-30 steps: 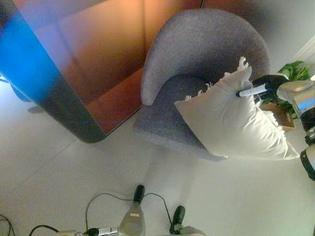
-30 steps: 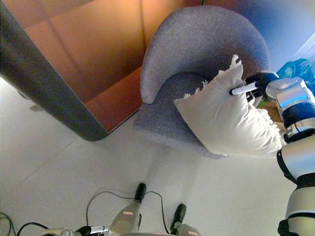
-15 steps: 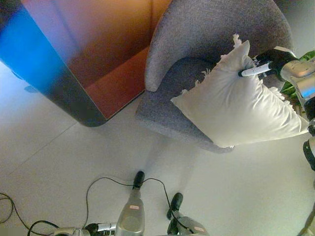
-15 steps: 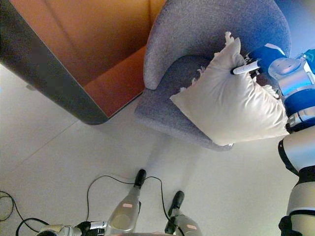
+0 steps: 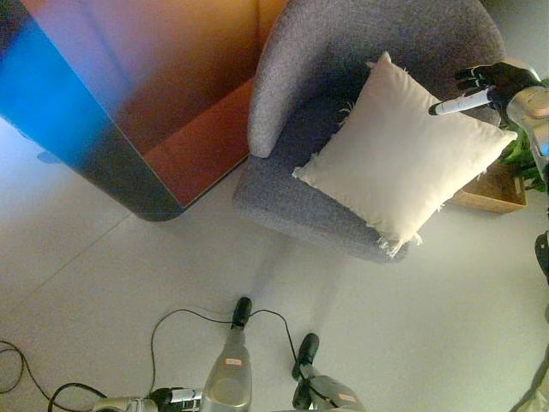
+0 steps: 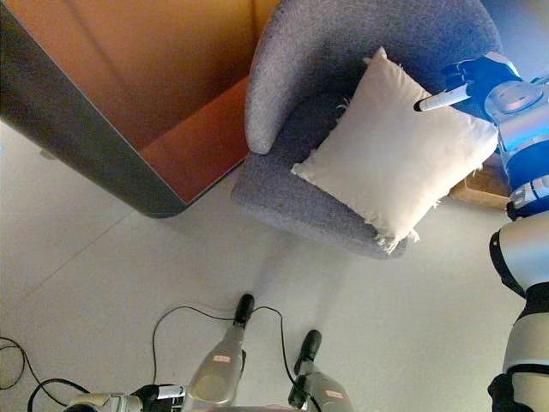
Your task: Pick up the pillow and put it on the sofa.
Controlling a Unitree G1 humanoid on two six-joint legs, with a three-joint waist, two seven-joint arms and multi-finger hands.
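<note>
The white pillow lies on the seat of the grey sofa, leaning against its back. The right hand hovers at the pillow's far right edge with fingers loosely extended, gripping nothing. The left hand shows near the bottom; its fingers cannot be told.

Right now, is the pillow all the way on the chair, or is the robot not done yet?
Nearly done. The white pillow lies on the seat of the grey sofa chair, leaning against its back, one corner hanging over the front edge. The right hand is at the pillow's upper right edge, fingers straight, not gripping. Left to do: pull that hand away. The left hand waits low down.
</note>
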